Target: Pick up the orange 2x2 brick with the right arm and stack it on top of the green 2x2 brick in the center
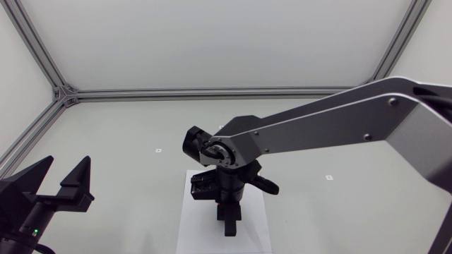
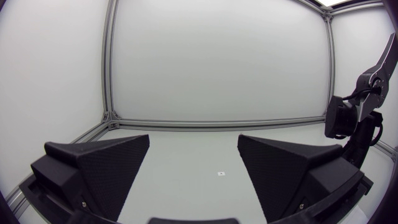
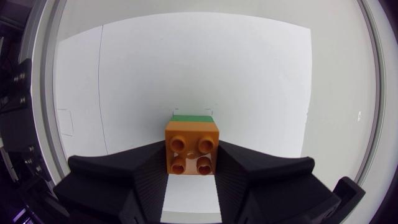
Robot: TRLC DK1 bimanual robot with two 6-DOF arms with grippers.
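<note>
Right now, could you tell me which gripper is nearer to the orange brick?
Right. The right gripper holds the orange brick between its fingers; the left gripper sits open, well off to the left.

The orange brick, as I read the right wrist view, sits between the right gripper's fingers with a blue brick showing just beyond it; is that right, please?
Not quite: the brick beyond it is green, not blue. The right wrist view shows the orange brick between the fingers of the right gripper, with the edge of a green brick showing just beyond it.
</note>
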